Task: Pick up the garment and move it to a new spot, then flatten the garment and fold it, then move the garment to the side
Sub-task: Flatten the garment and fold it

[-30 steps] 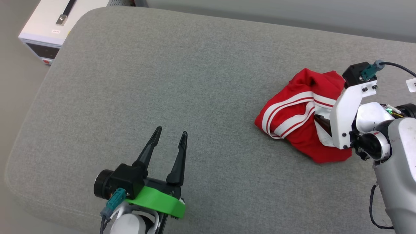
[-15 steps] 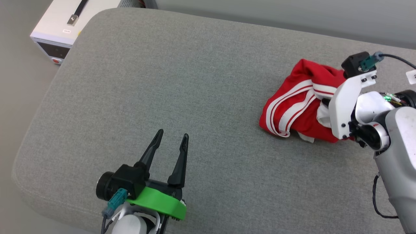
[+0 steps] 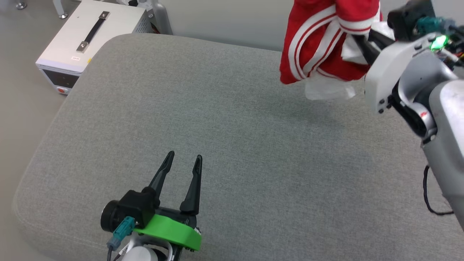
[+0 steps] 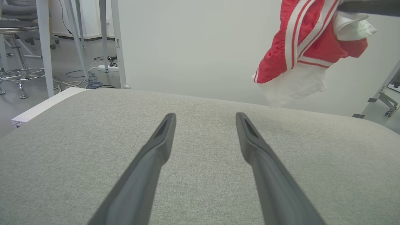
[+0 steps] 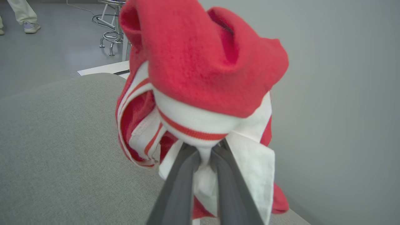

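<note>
The garment (image 3: 319, 47), a red jersey with white sleeves and striped trim, hangs bunched in the air above the far right of the grey cushion (image 3: 232, 145). My right gripper (image 3: 359, 40) is shut on it; in the right wrist view the garment (image 5: 200, 78) drapes over that gripper (image 5: 204, 156), whose two fingers pinch white fabric. The lettering is hidden in the folds. My left gripper (image 3: 180, 162) stands open low over the cushion's near left part, with nothing between its fingers. In the left wrist view that gripper (image 4: 206, 120) points across the cushion, and the garment (image 4: 309, 47) hangs at upper right.
A white equipment box (image 3: 90, 40) with a black handle stands on the floor beyond the cushion's far left corner. A pale wall runs behind the cushion. Stools and table legs (image 4: 47, 47) stand on the floor at left. A person's feet (image 5: 22, 18) are far off.
My right gripper has lifted the garment off the cushion into the air. The head camera has tilted up, shifting the whole scene. The left gripper stays open in place.
</note>
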